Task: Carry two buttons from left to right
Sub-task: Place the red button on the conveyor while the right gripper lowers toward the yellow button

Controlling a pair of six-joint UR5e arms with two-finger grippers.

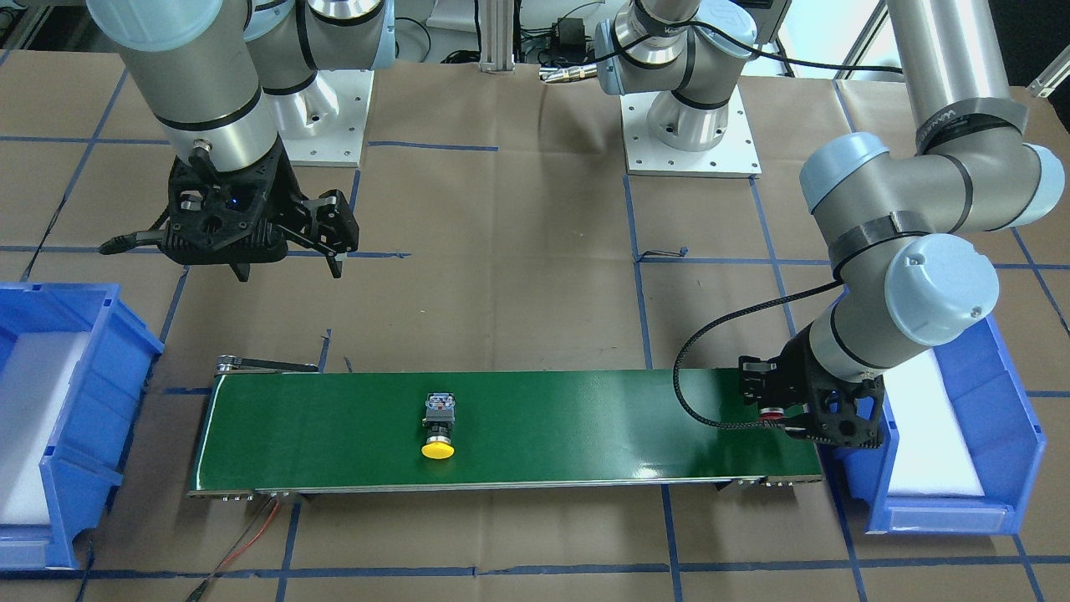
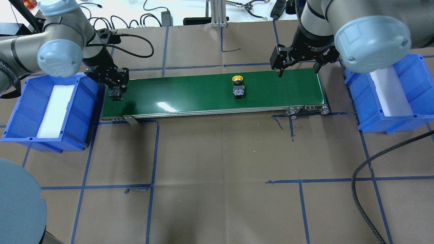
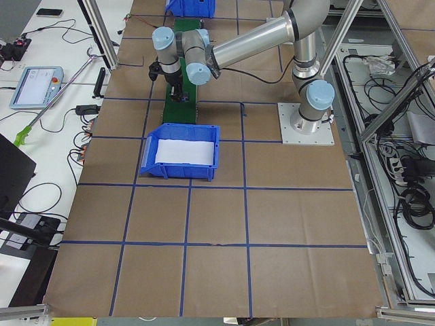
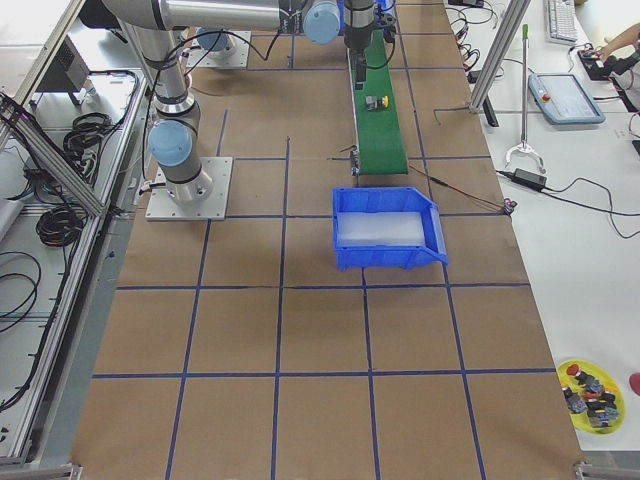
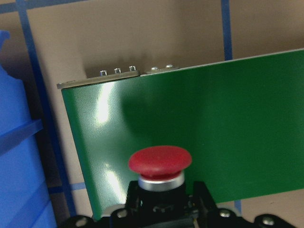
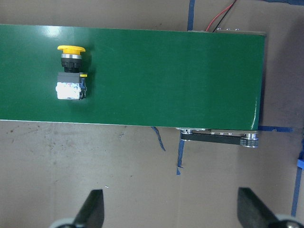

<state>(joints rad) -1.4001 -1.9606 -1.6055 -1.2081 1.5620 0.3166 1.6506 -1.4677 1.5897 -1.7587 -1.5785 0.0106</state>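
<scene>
Found the table (image 2: pixel 217 152) papered brown and ruled into squares with blue tape. Saw the green belt (image 2: pixel 190 93) laid lengthwise across the middle of it, with a blue bin off each end: the left bin (image 2: pixel 20 112) just beyond the belt's left end, the right bin (image 2: pixel 418 91) just beyond its right end, each lined with white foam (image 2: pixel 54 108). Noted the left gripper (image 2: pixel 115 92) low over the belt's left end, just beside the left bin, with fingers clamped on the dark body of the red button (image 5: pixel 160 161). In the left wrist view, saw the red cap jutting out past the fingers, above the green surface near the end edge. Could not tell whether the red button touched the belt. Noted the right gripper (image 2: pixel 298 72) raised well above the table near the belt's right end, with fingers (image 6: pixel 95 211) spread wide and empty. Found the yellow button (image 2: pixel 238 87) lying on its side on the belt, somewhat right of the middle, between the two grippers and well apart from both. Saw its yellow cap pointed toward the belt's far edge, away from the robot, and its grey-black block toward the near edge. Made out a pale face on that block in the right wrist view.
</scene>
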